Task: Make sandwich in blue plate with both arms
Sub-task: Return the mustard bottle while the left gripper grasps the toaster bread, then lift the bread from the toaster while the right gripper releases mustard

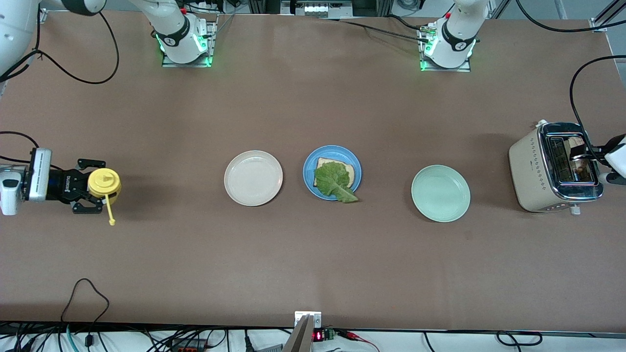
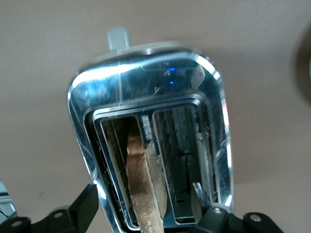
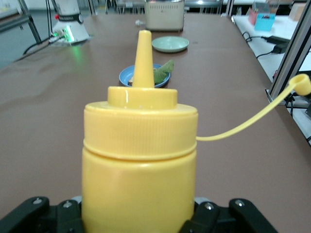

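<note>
Lettuce leaf [image 1: 335, 181] overhangs blue plate [image 1: 309, 171].

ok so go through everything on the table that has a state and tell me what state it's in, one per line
blue plate: holds one bread slice with lettuce on top, no second slice.
cream plate: bare.
mint plate: bare.
toaster: one slot holds a bread slice, the other is vacant.
mustard bottle: upright, cap off and dangling.
right claw: shut on the bottle.
left claw: over the toaster.
</note>
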